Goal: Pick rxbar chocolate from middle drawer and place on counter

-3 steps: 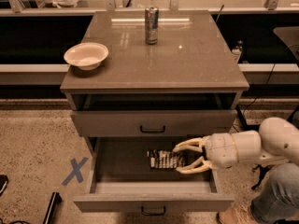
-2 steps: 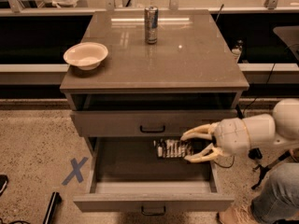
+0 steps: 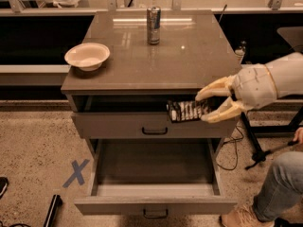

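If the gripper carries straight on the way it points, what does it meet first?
The gripper, jaws shut on the rxbar chocolate, points picture-left across the upper drawer. The way looks free, but depth is unclear: the bar might graze that drawer's front.

Quantity 1: glossy grey-brown square stone-like counter [image 3: 189, 65].
Quantity 2: grey drawers, namely the upper drawer [image 3: 113, 126] and, at 6 o'clock of it, the open middle drawer [image 3: 113, 205].
Quantity 2: dark bar handles, one per drawer [image 3: 155, 131] [image 3: 155, 215].
Quantity 1: silver drink can [image 3: 153, 25], at 12 o'clock on the counter.
Quantity 1: pale round bowl [image 3: 87, 56], at 9 o'clock on the counter.
Quantity 1: flat black-wrapped rxbar chocolate [image 3: 185, 111] with pale print.
Quantity 1: pale two-finger gripper [image 3: 202, 109], at 3 o'clock of the upper drawer, clamped on the rxbar chocolate.
Quantity 1: blue X floor mark [image 3: 75, 173], at 8 o'clock.
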### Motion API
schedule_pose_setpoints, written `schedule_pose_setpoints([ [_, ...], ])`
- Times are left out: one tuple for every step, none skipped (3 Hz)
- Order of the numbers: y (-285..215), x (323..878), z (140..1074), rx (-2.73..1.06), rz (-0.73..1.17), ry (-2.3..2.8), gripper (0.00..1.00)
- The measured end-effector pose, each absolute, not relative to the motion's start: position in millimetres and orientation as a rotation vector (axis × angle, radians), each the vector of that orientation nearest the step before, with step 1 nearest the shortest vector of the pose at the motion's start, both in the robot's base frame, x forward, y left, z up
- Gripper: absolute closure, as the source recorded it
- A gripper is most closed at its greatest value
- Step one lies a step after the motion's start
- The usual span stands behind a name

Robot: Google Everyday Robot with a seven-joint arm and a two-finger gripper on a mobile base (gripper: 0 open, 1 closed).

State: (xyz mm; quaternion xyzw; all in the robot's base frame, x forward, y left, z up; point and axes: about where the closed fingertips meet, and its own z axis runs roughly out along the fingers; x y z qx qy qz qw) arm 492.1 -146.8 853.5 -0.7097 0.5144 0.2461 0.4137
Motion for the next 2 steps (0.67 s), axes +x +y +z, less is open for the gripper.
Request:
schedule_pose_setpoints([
  [-151.7, 526.2, 883.3, -1.799, 0.629, 1.374, 1.0],
  [-147.1, 585.9, 901.6, -1.717, 0.714, 1.435, 1.0],
])
